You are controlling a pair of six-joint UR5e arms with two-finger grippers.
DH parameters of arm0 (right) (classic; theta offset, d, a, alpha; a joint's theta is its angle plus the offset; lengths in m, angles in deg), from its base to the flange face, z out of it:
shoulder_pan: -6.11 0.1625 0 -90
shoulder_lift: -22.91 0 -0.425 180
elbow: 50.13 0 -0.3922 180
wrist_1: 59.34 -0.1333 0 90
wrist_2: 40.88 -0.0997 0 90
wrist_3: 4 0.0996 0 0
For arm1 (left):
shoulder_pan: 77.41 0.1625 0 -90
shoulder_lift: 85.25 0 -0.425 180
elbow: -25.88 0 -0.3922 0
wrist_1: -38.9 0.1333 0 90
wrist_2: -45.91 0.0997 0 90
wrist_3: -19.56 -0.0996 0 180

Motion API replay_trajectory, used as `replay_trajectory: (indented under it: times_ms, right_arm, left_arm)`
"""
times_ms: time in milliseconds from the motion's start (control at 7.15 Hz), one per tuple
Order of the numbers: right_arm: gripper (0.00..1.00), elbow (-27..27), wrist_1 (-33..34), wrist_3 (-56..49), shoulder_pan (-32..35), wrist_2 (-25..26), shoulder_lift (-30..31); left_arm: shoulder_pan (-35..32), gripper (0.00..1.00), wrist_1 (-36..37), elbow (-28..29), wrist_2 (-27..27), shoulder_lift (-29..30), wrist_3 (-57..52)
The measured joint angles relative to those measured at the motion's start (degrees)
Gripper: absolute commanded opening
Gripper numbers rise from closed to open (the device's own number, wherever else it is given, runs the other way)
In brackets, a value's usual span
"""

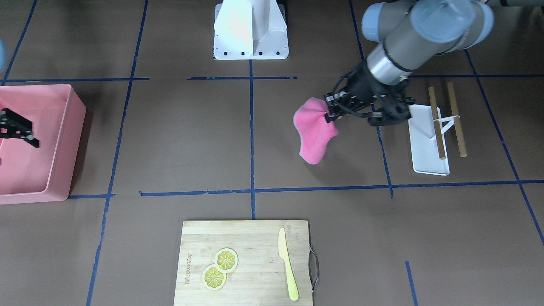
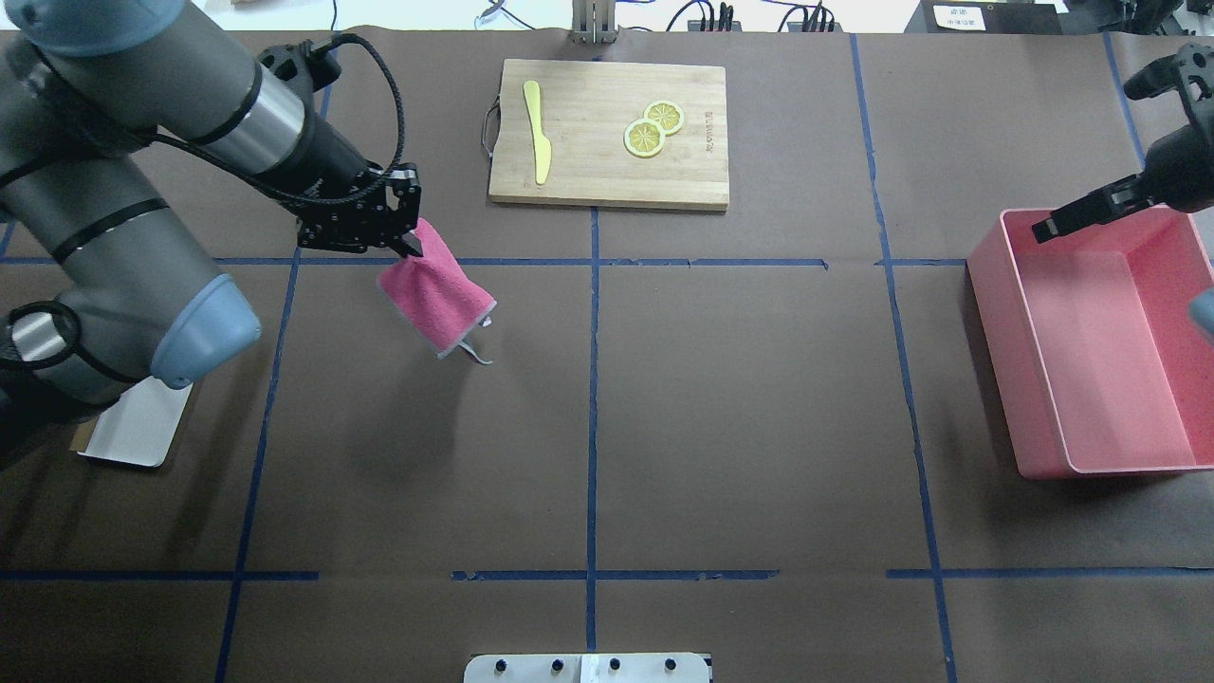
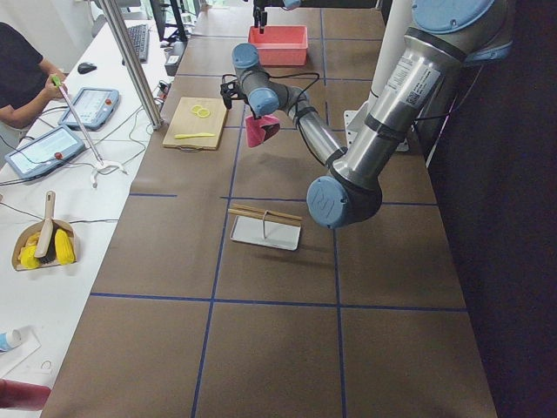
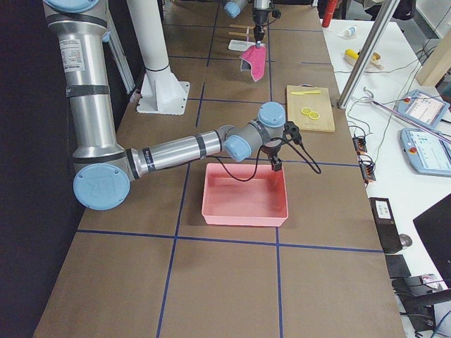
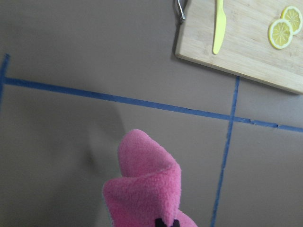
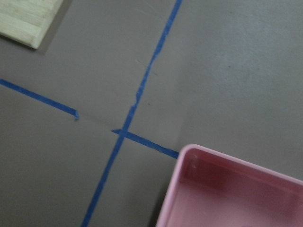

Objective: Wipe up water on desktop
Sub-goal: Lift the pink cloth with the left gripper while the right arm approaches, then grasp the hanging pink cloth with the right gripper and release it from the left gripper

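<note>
The desktop point(image 2: 740, 398) is dark brown with blue tape lines; I see no water on it. My left gripper point(image 2: 410, 245) is shut on a pink cloth point(image 2: 438, 299) and holds it hanging above the desktop, left of the middle tape line. The cloth also shows in the front view point(image 1: 314, 131) and the left wrist view point(image 5: 147, 189). My right gripper point(image 2: 1043, 228) hovers over the far corner of a pink bin point(image 2: 1005, 341). It looks open and empty, and its fingers do not show in the right wrist view.
A bamboo cutting board point(image 2: 607, 133) with a yellow knife point(image 2: 537, 133) and two lemon slices point(image 2: 652, 128) lies at the far middle. A white tray point(image 1: 427, 142) with a wooden rod rack point(image 1: 446, 121) sits under my left arm. The robot base point(image 1: 250, 29) stands at the near middle.
</note>
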Motion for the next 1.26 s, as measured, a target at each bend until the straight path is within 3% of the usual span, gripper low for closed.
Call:
replay_trajectory:
  times_ms: [280,559,1259]
  right_arm:
    - [1.00,6.47,-6.89,12.71,-11.73,12.14,-0.24]
    - [1.00,11.37,-7.63,21.09,-22.25,22.86,-2.97]
    - [1.00,12.15,-7.38,22.98,-41.13,46.39,-12.67]
  left_arm:
    - [3.67,0.00,-0.08,3.57,3.88,5.20,6.09]
    - [5.45,0.01,-0.22,5.94,6.27,8.99,8.74]
    - [7.77,0.03,-0.49,7.87,6.82,12.55,12.19]
